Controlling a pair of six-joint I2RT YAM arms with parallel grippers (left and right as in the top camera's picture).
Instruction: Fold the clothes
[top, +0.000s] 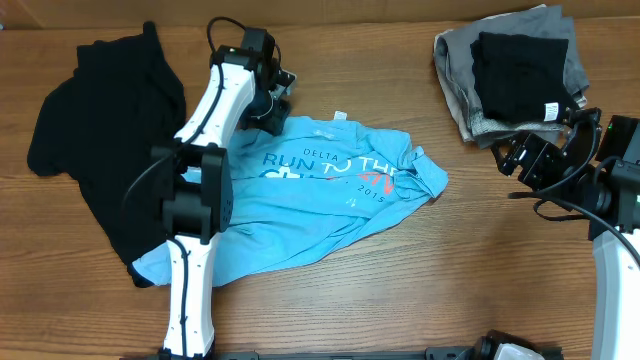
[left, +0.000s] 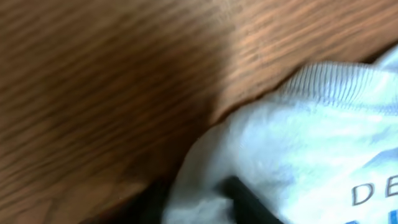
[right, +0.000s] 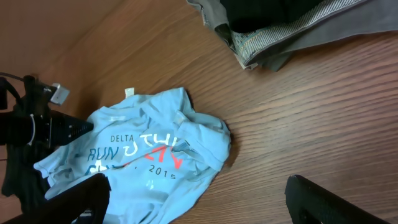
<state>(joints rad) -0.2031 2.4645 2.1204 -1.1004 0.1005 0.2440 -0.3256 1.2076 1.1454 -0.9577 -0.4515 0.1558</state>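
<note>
Overhead, on the table (top: 400, 290): the light blue T-shirt (top: 330, 190) lies crumpled at centre, with the black garment (top: 100, 130) at its left. The left gripper (top: 275, 118) is at the collar edge. Left wrist: blurred, collar close, grip cannot be told. Right wrist: the right gripper (right: 196, 196) is spread wide, holding nothing.

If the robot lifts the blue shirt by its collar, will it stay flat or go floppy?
Probably floppy: the blue shirt lies rumpled, with folds. It looks thin, so likely light. It should drag rather than roll on the table.
</note>
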